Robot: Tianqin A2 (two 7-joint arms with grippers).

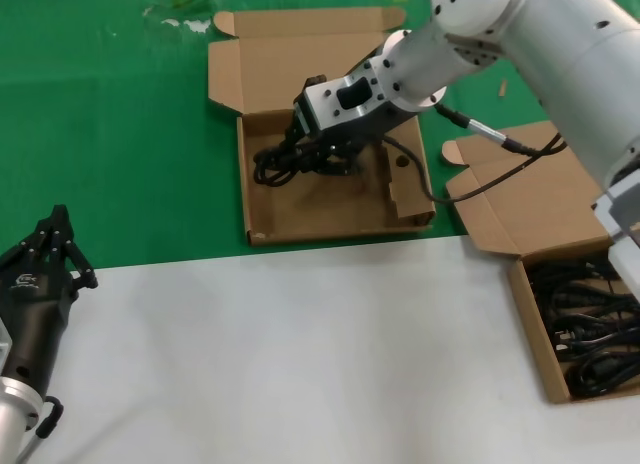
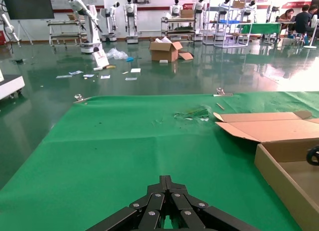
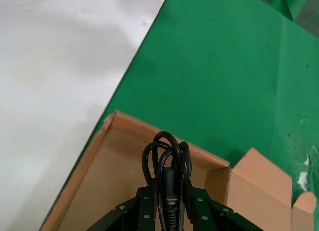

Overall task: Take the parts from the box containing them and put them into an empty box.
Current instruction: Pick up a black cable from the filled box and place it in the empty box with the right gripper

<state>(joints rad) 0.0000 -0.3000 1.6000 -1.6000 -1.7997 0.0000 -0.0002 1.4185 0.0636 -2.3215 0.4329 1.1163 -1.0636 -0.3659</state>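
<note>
My right gripper [image 1: 318, 149] reaches down into the box with the round-holed partition [image 1: 320, 212], which lies open on the green mat. It is shut on a black cable bundle [image 1: 275, 166] whose loops hang just above the box floor near its left wall. In the right wrist view the cable bundle [image 3: 167, 159] sticks out between the jaws of the right gripper [image 3: 169, 196], over the box's floor [image 3: 112, 183]. The plain-lidded box [image 1: 533, 329] at the right edge holds several more black cables [image 1: 592, 334]. My left gripper [image 1: 52, 246] waits shut at the lower left.
The holed partition [image 1: 403, 179] stands at the middle box's right end, and its lid [image 1: 290, 59] lies open behind. The right box's lid [image 1: 520, 199] folds back toward the middle. White tabletop [image 1: 300, 354] fills the front, green mat [image 1: 110, 134] the back.
</note>
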